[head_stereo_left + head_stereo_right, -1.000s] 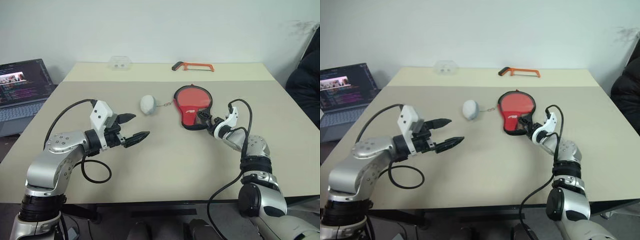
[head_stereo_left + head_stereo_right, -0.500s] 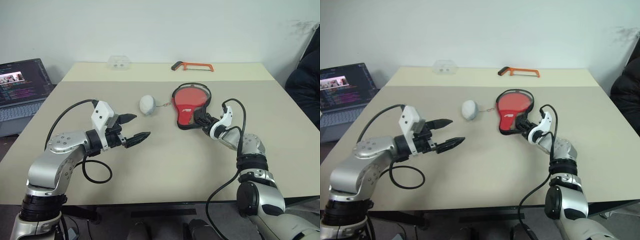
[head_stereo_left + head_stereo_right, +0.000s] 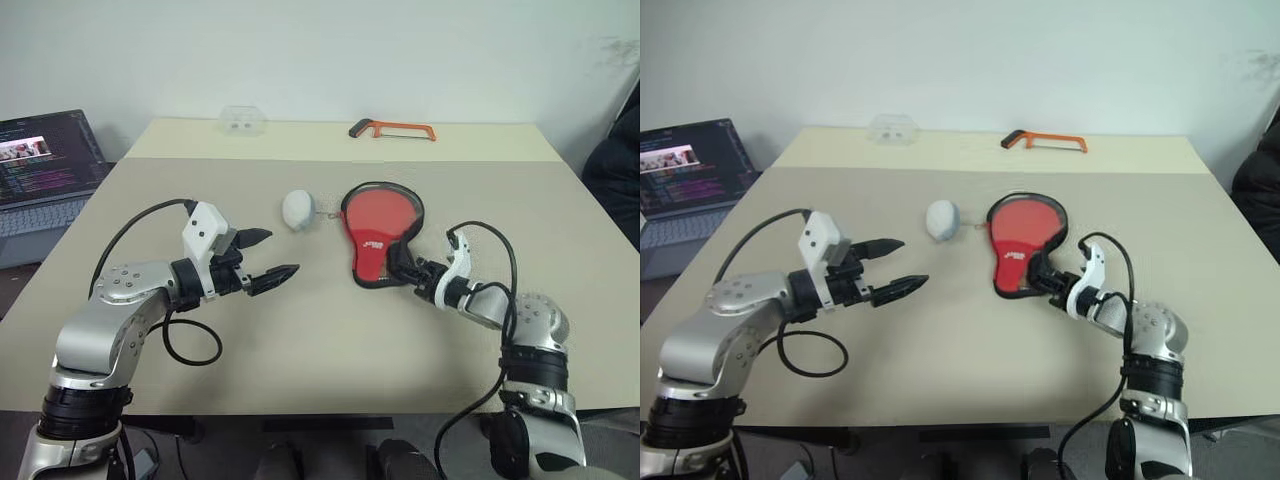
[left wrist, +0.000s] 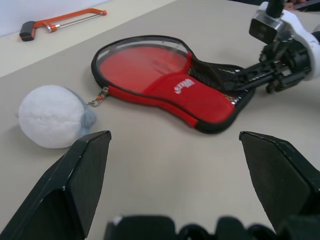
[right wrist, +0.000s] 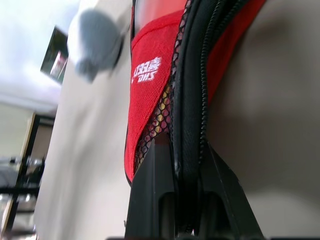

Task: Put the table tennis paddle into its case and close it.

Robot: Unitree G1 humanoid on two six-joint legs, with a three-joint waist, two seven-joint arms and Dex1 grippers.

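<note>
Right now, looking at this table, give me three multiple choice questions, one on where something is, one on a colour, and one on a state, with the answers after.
1. Where does the orange hacksaw lie?
A. at the far edge of the table
B. on the laptop
C. inside the case

2. What colour is the round pouch chained to the case?
A. green
B. whitish
C. black

3. How is the right hand?
A. wide open above the pouch
B. holding the hacksaw
C. shut on the case's black edge

Answers:
1 A: it rests beyond the case, near the wall.
2 B: it shows pale beside the red case.
3 C: its wrist view shows both fingers pinching the edging.
</note>
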